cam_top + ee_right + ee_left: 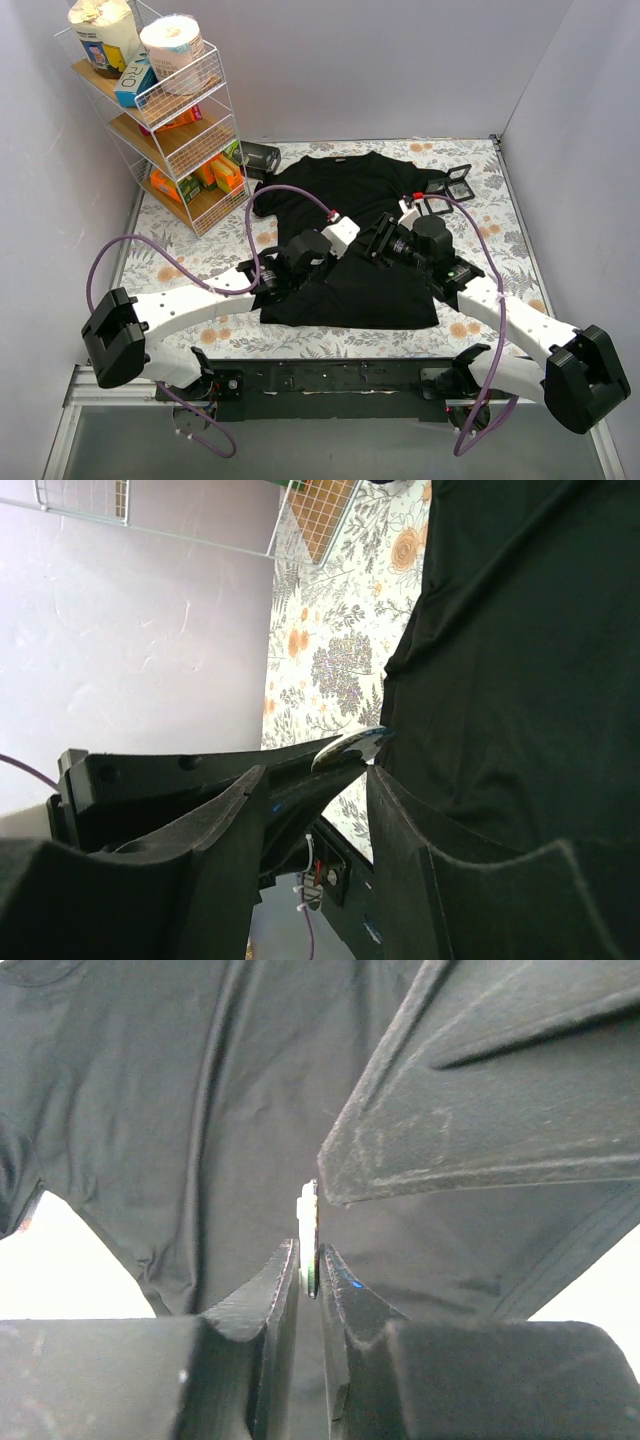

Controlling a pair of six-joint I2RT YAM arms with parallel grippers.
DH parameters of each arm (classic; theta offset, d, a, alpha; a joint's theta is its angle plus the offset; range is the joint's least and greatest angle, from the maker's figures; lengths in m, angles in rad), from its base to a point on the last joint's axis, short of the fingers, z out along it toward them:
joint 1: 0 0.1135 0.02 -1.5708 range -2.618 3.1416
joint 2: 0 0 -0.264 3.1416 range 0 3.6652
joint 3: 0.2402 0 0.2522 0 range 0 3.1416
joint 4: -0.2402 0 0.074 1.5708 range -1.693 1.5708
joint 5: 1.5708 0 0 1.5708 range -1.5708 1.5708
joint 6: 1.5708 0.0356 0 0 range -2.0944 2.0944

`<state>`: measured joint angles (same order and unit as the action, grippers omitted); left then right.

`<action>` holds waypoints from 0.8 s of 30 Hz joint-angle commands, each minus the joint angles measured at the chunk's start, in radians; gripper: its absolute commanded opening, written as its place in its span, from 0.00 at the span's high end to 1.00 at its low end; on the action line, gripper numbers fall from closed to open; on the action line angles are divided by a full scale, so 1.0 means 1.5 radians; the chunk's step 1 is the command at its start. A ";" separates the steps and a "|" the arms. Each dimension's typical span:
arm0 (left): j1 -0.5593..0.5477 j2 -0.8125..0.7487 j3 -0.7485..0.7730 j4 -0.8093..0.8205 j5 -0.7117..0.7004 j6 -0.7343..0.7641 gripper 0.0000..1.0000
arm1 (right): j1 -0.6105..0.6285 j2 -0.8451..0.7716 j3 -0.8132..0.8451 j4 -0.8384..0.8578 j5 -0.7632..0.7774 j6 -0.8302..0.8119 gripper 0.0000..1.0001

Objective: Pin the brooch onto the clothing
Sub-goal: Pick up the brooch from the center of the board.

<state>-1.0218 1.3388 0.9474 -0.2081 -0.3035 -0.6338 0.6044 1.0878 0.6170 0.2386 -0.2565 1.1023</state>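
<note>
Roughly midway: left gripper (pixel 309 1282) clamped on the brooch (pixel 309 1230), edge-on over the black T-shirt (pixel 150 1110); right gripper (pixel 318 772) jaws apart just beside it. Not pinned yet, so fastening it to the fabric looks left.

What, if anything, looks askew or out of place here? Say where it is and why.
Nothing is spilled or broken. The T-shirt is not flat: long creases run down its fabric in the left wrist view. The brooch stands on edge, pinched in the left gripper, whose jaws are shut on it.
</note>
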 commanded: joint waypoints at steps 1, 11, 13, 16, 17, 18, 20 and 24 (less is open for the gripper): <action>-0.016 0.005 0.010 0.025 -0.051 0.027 1.00 | 0.005 0.017 -0.004 0.036 0.025 0.034 0.49; -0.043 0.039 0.011 0.060 -0.087 0.034 1.00 | 0.019 0.077 -0.002 0.074 0.041 0.071 0.52; -0.049 0.049 0.015 0.065 -0.097 0.034 1.00 | 0.024 0.084 -0.007 0.077 0.045 0.078 0.52; -0.058 0.066 0.022 0.066 -0.110 0.041 1.00 | 0.028 0.100 -0.009 0.083 0.049 0.085 0.53; -0.061 0.072 0.025 0.066 -0.123 0.044 1.00 | 0.030 0.109 -0.008 0.084 0.051 0.087 0.54; -0.068 0.076 0.027 0.067 -0.129 0.052 1.00 | 0.031 0.114 -0.005 0.086 0.053 0.089 0.54; -0.075 0.091 0.032 0.071 -0.153 0.058 1.00 | 0.037 0.131 0.001 0.085 0.057 0.089 0.55; -0.090 0.112 0.038 0.073 -0.185 0.072 1.00 | 0.043 0.158 0.013 0.084 0.054 0.097 0.57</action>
<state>-1.1259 1.4963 0.9539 -0.1459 -0.5205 -0.5556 0.6498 1.2953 0.6071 0.3103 -0.1814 1.2243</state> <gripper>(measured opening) 0.111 0.446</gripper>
